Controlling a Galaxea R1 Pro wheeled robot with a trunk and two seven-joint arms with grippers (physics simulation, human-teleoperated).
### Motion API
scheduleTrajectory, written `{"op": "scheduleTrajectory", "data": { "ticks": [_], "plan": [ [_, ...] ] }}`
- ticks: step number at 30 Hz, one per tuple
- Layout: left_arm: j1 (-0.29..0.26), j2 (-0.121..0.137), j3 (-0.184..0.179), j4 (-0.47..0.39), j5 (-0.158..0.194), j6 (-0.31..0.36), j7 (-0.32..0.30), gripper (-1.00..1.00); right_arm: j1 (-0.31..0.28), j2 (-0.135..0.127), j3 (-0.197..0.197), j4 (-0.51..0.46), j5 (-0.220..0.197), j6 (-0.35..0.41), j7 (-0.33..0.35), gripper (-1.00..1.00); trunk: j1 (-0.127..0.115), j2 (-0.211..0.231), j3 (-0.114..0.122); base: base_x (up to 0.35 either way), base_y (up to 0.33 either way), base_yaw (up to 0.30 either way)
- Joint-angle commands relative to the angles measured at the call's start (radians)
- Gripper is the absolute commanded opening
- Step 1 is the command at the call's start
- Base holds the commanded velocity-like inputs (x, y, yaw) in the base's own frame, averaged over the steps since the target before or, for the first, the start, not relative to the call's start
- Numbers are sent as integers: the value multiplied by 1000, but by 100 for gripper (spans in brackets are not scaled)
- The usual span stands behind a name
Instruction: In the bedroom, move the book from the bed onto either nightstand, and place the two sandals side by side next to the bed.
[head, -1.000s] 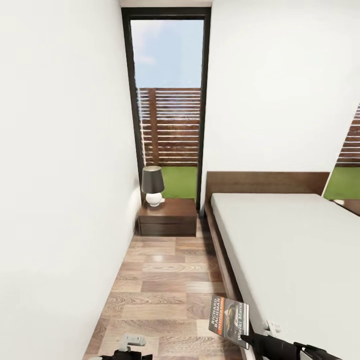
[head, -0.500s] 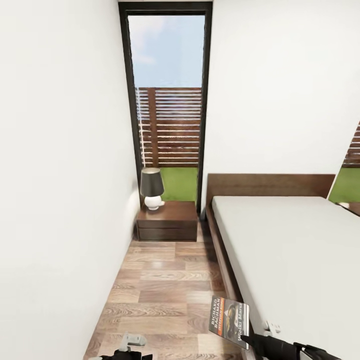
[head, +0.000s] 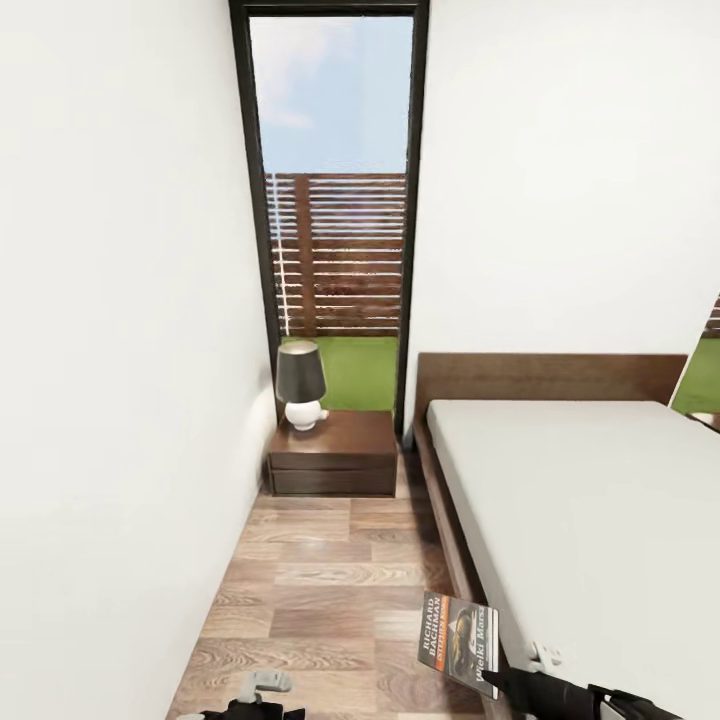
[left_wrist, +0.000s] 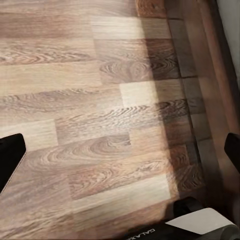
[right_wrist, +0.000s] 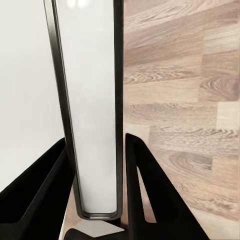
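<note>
Book (head: 458, 642) pinched at lower corner by right gripper (head: 497, 681), held upright over floor (head: 320, 590) beside bed (head: 560, 500) edge. Right wrist view: fingers (right_wrist: 145, 195) clamp page block (right_wrist: 92, 110) edge-on, spine side. Thick book: stiff, glossy cover likely slick; corner hold may let it pivot, mid-spine grip safer. Left gripper (left_wrist: 120, 150) spread, empty, over planks. Nightstand (head: 333, 452) ahead by window (head: 335, 180), lamp (head: 300, 385) on left of top; right side free.

The right pincer (right_wrist: 97, 200) is clamped on the book (head: 458, 642); the left pincer's (left_wrist: 120, 155) fingers are spread wide.
</note>
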Motion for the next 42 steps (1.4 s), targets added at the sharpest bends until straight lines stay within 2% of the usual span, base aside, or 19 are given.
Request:
{"op": "scheduleTrajectory", "data": {
  "ticks": [1, 42],
  "plan": [
    [-1, 1, -5, -1, 10, 5, -2, 100, -1, -1, -14, 1, 5, 6, 2, -100, 1, -1, -1, 327, 0, 0],
    [-1, 1, -5, -1, 10, 5, -2, 100, -1, -3, -14, 1, 4, 6, 2, -100, 1, -1, -1, 328, 0, 0]
  ]
}}
